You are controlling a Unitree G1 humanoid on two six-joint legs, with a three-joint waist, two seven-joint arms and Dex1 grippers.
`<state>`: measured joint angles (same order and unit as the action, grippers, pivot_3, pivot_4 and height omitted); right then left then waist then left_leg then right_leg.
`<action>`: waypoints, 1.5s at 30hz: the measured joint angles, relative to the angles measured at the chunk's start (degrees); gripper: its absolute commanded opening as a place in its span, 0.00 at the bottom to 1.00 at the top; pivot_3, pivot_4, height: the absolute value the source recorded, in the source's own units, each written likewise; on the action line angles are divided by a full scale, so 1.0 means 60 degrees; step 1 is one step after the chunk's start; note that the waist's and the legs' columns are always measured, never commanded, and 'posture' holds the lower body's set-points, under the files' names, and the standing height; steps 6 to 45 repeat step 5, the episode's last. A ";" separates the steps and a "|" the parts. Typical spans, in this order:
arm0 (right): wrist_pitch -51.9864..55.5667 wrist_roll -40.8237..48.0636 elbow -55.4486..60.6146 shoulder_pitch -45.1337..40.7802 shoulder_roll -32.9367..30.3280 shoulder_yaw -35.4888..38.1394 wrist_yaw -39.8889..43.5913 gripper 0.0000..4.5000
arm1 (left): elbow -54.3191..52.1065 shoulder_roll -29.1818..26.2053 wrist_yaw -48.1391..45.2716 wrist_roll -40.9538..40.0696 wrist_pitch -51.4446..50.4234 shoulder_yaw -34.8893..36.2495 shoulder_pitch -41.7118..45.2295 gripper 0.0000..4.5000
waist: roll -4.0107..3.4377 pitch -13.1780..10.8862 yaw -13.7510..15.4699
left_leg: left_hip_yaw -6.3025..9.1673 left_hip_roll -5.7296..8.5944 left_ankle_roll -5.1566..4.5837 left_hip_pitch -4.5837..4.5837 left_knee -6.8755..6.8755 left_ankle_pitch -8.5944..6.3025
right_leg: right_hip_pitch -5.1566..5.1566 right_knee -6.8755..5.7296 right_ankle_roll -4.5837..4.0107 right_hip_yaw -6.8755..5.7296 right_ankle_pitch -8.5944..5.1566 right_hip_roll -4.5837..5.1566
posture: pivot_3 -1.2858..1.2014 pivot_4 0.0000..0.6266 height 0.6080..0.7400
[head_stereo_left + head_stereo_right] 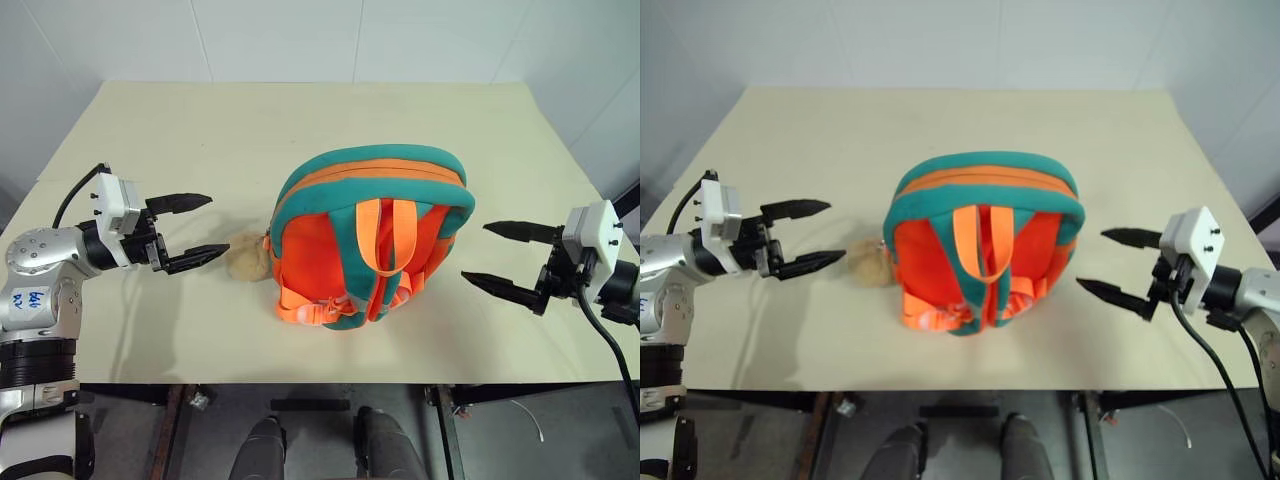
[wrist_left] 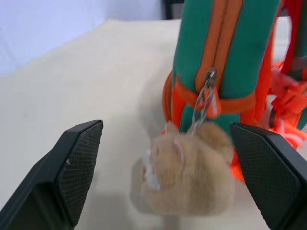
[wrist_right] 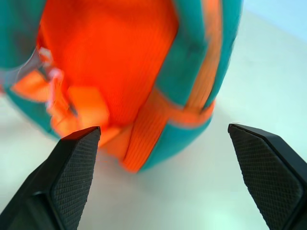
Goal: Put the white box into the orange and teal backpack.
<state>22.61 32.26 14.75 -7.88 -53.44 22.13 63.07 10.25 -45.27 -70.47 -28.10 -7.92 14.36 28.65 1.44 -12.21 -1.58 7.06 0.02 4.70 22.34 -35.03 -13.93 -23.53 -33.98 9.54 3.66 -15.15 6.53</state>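
Looking down over our arms, we see the orange and teal backpack (image 1: 370, 240) resting in the middle of the table (image 1: 200, 130), its strap side facing us and its zipper running closed along the teal top edge. A tan plush toy (image 1: 246, 258) lies on the table touching the backpack's left side, hanging from a small chain at the zipper, as the left wrist view shows up close. Our left gripper (image 1: 195, 228) hovers just beside the plush toy, pointing toward it, with its two black fingers spread wide apart and nothing between them. Our right gripper (image 1: 505, 256) hovers near the backpack's right side, pointing toward it, its fingers likewise spread wide and empty. Neither gripper touches the backpack. We cannot see the white box, so we cannot tell from these views whether it sits inside the backpack.
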 measured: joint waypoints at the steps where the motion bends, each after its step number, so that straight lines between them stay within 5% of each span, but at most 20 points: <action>1: 0.0011 0.0015 0.0033 0.0068 -0.0052 0.0155 0.0005 1.00 | -0.0062 -0.0027 -0.0067 -0.0023 0.0008 0.0006 0.0001 1.00 | 0.0000 0.0000 -0.0026 | -0.0002 0.0000 0.0000 -0.0001 -0.0001 0.0000 | 0.0000 -0.0001 0.0001 0.0001 0.0000 0.0000 | 0.52 0.24 1.00; 45: 0.0028 0.0087 0.0058 0.0125 -0.0148 0.0513 0.0007 1.00 | -0.0089 -0.0175 -0.0135 -0.0092 0.0066 0.0172 -0.0074 1.00 | 0.0000 0.0000 -0.0041 | -0.0002 -0.0003 -0.0001 -0.0012 -0.0002 0.0000 | 0.0005 -0.0008 -0.0002 0.0002 -0.0001 -0.0004 | 0.52 0.24 1.00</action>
